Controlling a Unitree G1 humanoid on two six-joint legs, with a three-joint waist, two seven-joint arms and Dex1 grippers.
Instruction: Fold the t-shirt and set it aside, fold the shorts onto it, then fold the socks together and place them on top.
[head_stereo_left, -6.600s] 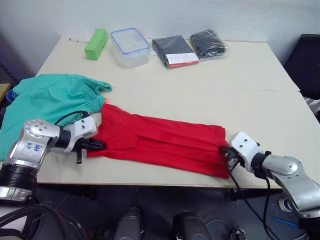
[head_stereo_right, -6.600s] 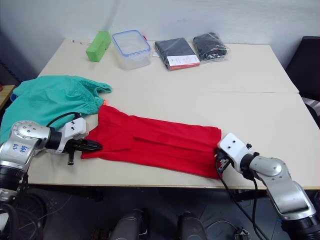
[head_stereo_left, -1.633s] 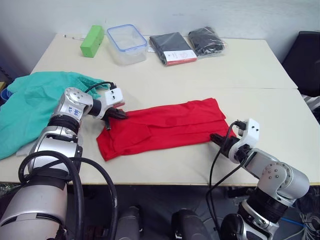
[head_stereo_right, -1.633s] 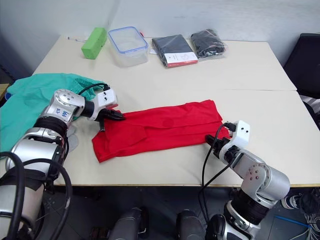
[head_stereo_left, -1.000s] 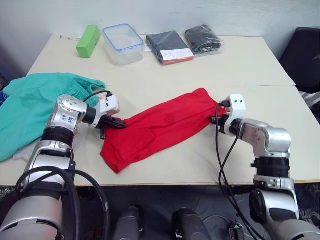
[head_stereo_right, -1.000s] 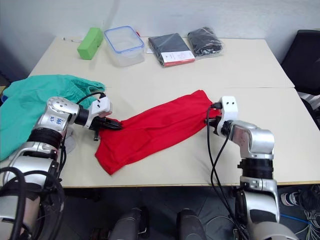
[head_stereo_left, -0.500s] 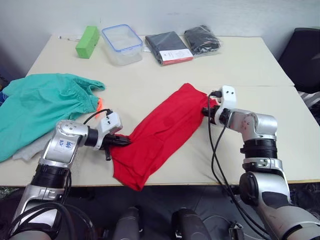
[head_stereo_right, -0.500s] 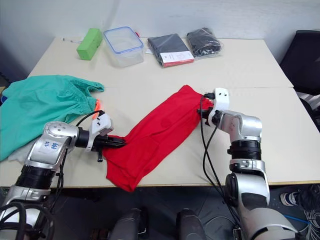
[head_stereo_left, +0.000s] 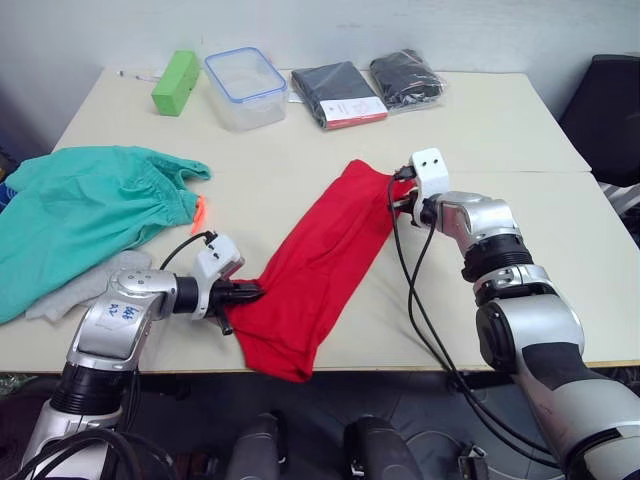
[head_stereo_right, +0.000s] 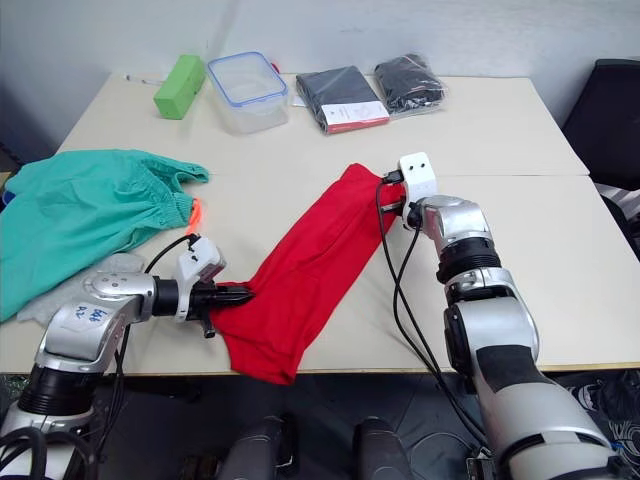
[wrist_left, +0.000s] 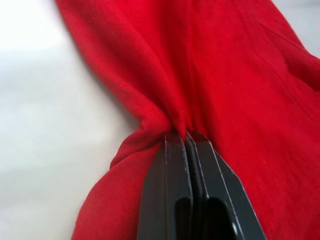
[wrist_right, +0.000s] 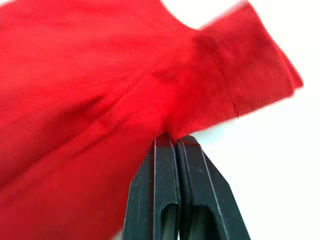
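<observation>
Left hand (head_stereo_left: 250, 293) and right hand (head_stereo_left: 398, 196) each pinch the one red t-shirt (head_stereo_left: 315, 265), stretched diagonally mid-frame on the worktop (head_stereo_left: 520, 130). One teal shorts (head_stereo_left: 80, 215) lies left; one clear container (head_stereo_left: 243, 90), apparently empty, upper left.

The shorts (head_stereo_left: 85, 215) run off the picture's left edge; the socks (head_stereo_left: 85, 288) lie partly tucked beneath them.

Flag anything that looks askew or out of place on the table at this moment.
The t-shirt lies as a long diagonal strip, its near end drooping over the table edge. Both the left gripper and right gripper are shut on it. Nothing else stands out.
</observation>
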